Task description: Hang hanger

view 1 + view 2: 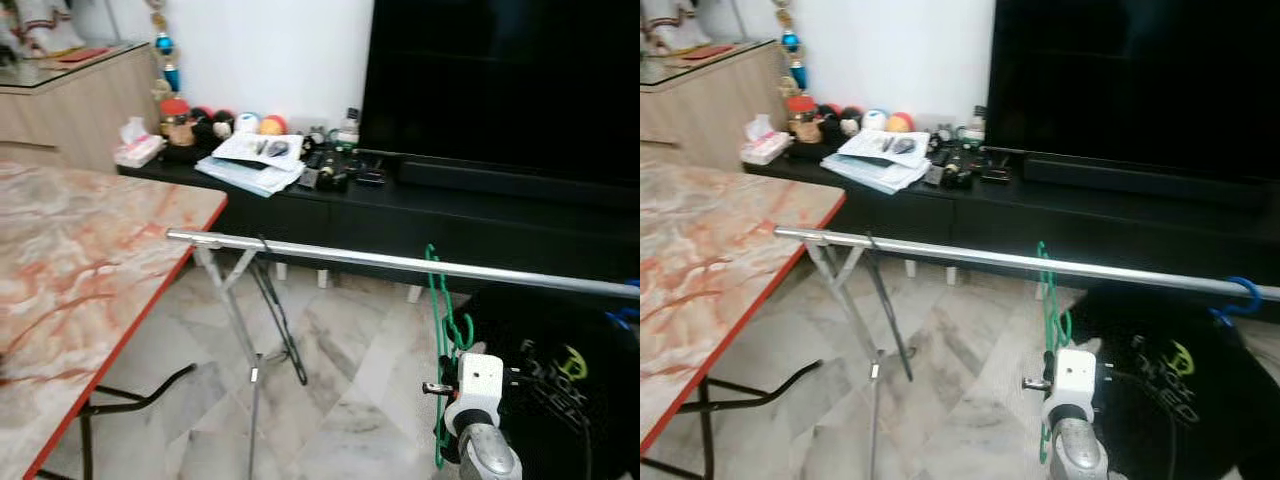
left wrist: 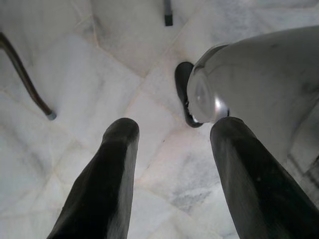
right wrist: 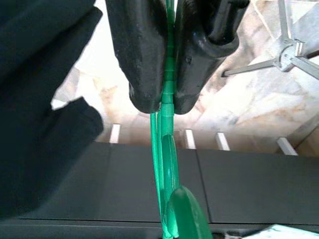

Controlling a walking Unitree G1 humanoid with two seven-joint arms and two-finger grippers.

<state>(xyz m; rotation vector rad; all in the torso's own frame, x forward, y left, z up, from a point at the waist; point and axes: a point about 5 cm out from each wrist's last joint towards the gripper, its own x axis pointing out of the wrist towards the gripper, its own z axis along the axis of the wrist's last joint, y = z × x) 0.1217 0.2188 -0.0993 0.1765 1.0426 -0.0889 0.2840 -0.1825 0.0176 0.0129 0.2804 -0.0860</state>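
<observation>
At lower right of the head view, the right gripper [image 3: 167,102] is clamped on a green plastic hanger [image 1: 441,340], whose hook is not yet on the horizontal silver metal rail [image 1: 400,262]. The left gripper [image 2: 169,144] hangs spread apart, holding nothing, above the marble floor [image 2: 99,64].
</observation>
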